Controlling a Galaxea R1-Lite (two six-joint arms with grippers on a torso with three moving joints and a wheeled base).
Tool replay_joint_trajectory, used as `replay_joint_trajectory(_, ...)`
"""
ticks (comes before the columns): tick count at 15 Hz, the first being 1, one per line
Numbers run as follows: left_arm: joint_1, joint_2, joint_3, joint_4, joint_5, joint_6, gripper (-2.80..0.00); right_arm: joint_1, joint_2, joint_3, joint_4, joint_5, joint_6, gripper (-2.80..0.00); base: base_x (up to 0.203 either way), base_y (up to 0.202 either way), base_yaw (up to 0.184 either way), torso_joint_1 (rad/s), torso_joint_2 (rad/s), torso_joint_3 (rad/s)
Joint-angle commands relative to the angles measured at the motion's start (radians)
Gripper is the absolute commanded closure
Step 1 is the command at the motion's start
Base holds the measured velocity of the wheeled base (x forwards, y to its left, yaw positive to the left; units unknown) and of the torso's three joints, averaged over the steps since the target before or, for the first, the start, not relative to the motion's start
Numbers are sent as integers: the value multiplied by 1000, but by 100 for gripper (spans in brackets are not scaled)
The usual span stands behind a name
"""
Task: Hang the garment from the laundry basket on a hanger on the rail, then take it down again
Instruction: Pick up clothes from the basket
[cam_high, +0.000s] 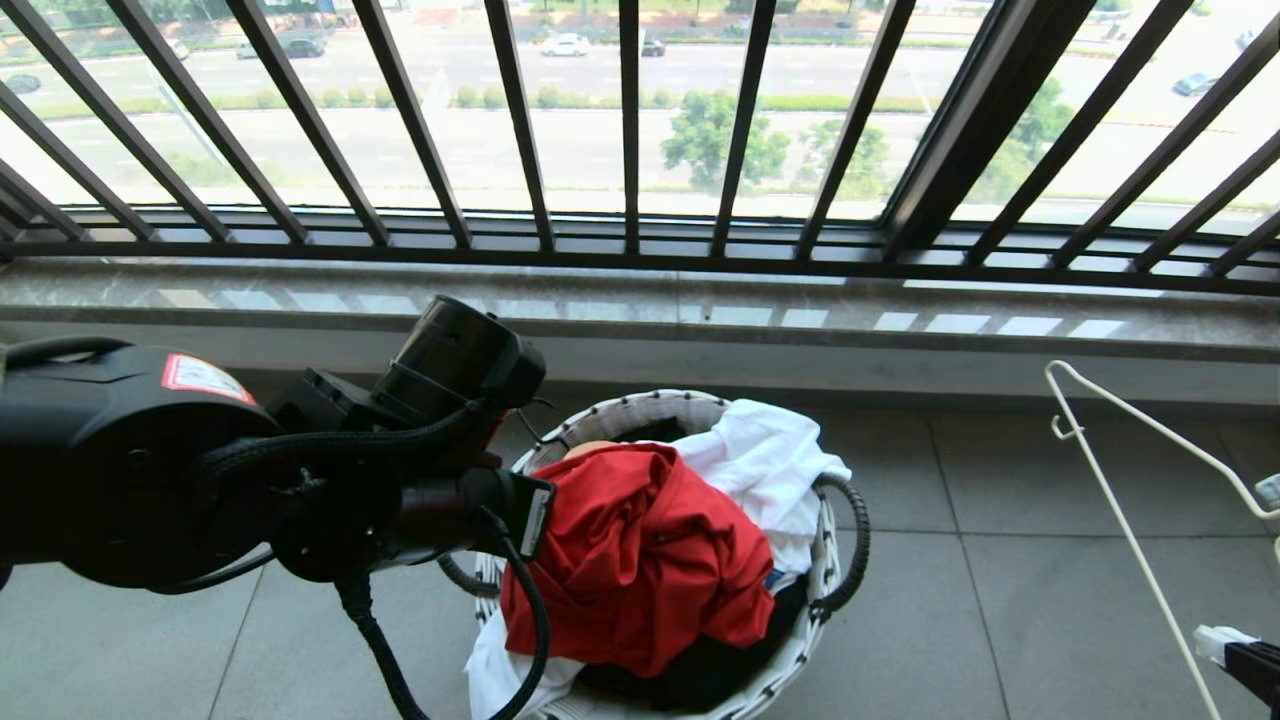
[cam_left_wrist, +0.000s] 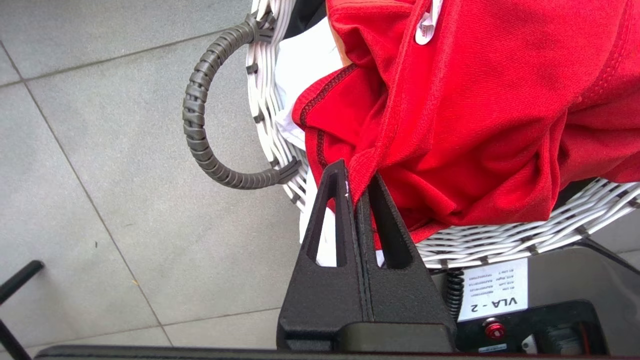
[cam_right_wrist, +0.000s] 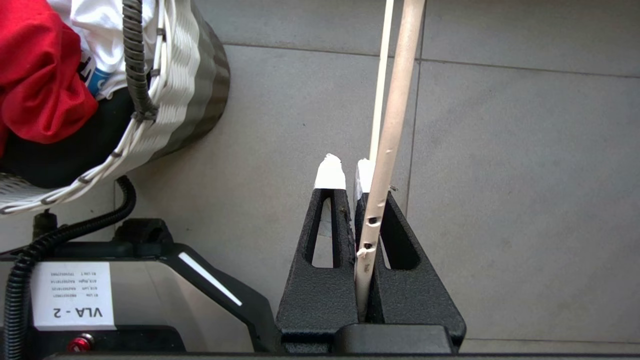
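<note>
Pinching a fold of the garment between its closed jaws, the left gripper is at the near side of the laundry basket, just above the white woven rim. The grip sits on a hemmed edge of the cloth and not in the middle of the pile, probably because an edge lets the shirt come out in one piece, without dragging the white garment that lies under and beside it.

In the head view the left arm covers the left part of the scene, and its gripper is hidden behind the wrist.

The right gripper is low at the right, well apart from the basket, and its jaws are clenched on the thin wire of the hanger. The hanger stands up from the grip with a shoulder end at the top, apparently held ready so that the shirt can be put on it once the shirt is free. The rail is not visible in any view; only the black balcony railing stands behind.

The garment is a red knitted shirt, crumpled on top of the pile in the basket, with dark stitching along one hem and a small white label near the neck. Its chest print cannot be seen in these folds. Something black lies below it.
</note>
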Motion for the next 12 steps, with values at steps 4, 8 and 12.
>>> replay_joint_trajectory(4,3,38,-45,-3,-71,114,0,0,12,3,1,-4,2,0,0,0,0,0,0,0)
replay_joint_trajectory(8,4,30,-24,-4,-115,121,0,0,4,9,5,-6,3,0,0,0,0,0,0,0)
replay_joint_trajectory(12,31,32,-30,-8,-181,163,0,0,1,11,4,-4,2,0,0,0,0,0,0,0)
